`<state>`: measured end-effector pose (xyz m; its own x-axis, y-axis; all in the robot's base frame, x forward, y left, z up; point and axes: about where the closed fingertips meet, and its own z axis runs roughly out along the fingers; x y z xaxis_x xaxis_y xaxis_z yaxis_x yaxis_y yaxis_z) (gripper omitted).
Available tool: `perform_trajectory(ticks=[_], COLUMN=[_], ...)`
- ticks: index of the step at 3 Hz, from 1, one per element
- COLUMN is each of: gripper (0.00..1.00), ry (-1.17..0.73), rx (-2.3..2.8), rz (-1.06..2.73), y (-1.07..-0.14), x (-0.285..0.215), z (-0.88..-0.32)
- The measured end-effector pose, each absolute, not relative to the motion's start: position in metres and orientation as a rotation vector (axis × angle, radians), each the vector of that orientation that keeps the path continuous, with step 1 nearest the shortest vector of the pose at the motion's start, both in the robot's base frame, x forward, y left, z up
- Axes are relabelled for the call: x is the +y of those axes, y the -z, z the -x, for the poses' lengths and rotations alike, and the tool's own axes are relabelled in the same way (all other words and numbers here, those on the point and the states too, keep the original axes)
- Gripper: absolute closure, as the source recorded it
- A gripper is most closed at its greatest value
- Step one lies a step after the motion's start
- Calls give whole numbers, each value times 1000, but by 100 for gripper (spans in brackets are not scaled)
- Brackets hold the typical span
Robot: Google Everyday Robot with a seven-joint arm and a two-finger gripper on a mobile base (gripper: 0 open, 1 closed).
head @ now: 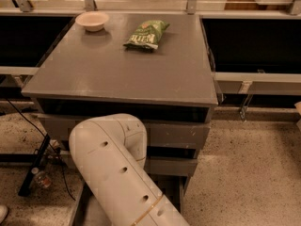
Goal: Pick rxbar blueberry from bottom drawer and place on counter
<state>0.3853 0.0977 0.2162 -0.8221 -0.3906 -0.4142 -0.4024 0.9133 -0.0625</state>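
End effector out of view past white arm; counter matte grey.

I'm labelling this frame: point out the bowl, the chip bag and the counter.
bowl (pixel 92 20): camera view, its hollow.
chip bag (pixel 146 34): camera view, middle of the wrapper.
counter (pixel 122 74): camera view, bare top.
claw: out of view; only the arm (pixel 113 164) shows, at lower centre.

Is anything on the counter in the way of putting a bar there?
Only a bowl and a green chip bag at the counter's far edge; its near part is free. The hand is out of view; the arm covers the bottom drawer.
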Motion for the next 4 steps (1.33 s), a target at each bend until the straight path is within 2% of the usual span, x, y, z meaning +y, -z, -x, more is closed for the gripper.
perform_trajectory(ticks=[1,3,4], gripper=[0,0,0], ry=[-12,-15,-15], rx=[2676,2695,2695], rz=[479,309,309], y=[-216,-215,-215], x=[60,16,16], z=[-396,-402,-402])
